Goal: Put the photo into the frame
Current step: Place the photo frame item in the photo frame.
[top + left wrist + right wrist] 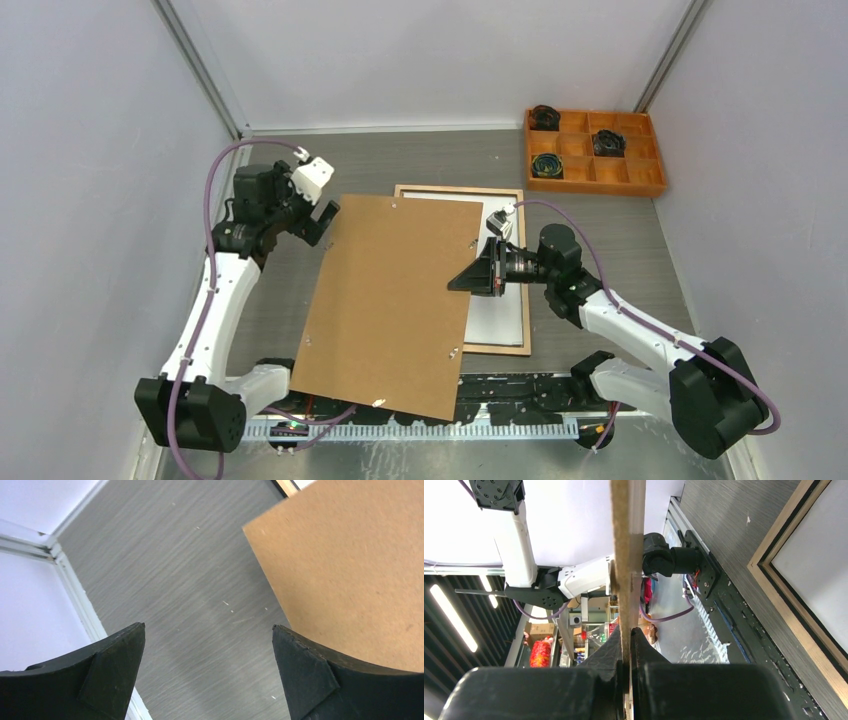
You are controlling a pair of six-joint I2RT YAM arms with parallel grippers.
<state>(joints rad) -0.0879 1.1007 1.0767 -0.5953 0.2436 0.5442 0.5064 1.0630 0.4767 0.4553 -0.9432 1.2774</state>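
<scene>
The frame (497, 348) lies flat on the table with its light wood back up and a pale surface (502, 318) inside it; its rim (780, 582) also shows in the right wrist view. The photo is hidden in every view. A plain brown backing panel (390, 300) is held tilted over the frame's left part. My right gripper (464, 280) is shut on the panel's right edge, and the board (625, 555) runs edge-on between its fingertips (628, 633). My left gripper (318, 216) stands open and empty (207, 627) beside the panel's far left corner (350, 570).
An orange compartment tray (594, 187) with dark round items sits at the back right. White walls close in the left, right and far sides. A rail with cables (480, 425) runs along the near edge between the arm bases.
</scene>
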